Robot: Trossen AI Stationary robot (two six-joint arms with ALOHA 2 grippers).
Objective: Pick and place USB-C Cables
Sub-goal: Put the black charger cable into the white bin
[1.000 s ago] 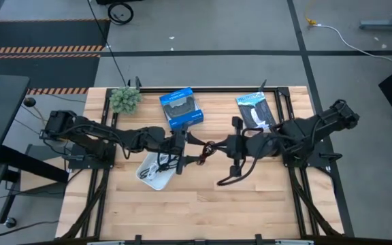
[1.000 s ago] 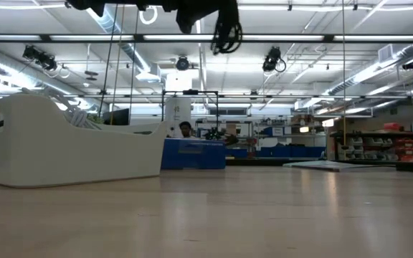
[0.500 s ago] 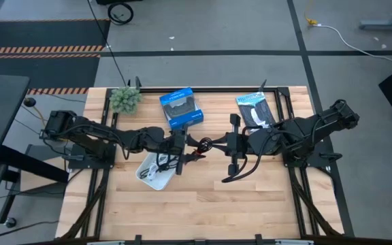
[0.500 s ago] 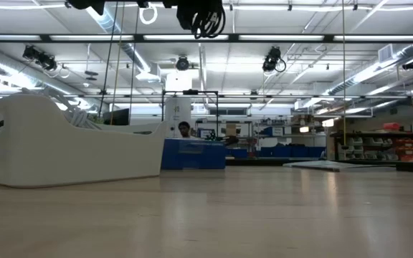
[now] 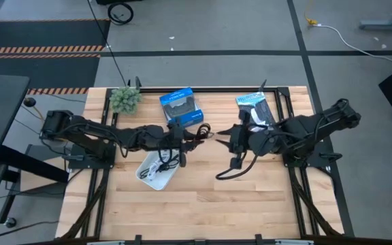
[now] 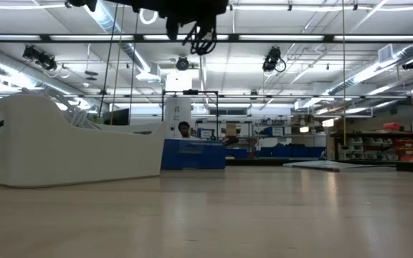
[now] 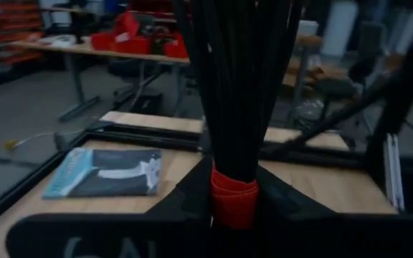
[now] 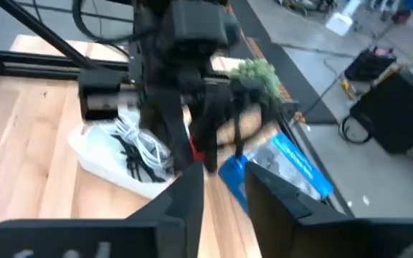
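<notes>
1. Gripping the black USB-C cable with the red tie, the left hand is clamped on it above the counter.
2. White bin lies just beside and below this hand, holding white and black cables.
3. Right hand, fingers apart, faces it nearby.
4. Warehouse room lies beyond.

In the low view both arms were cut off by the top edge, leaving only dark shapes and a dangling black cable bundle. The white bin held white and black cables that could be told apart from above. The right wrist view was blurred.
</notes>
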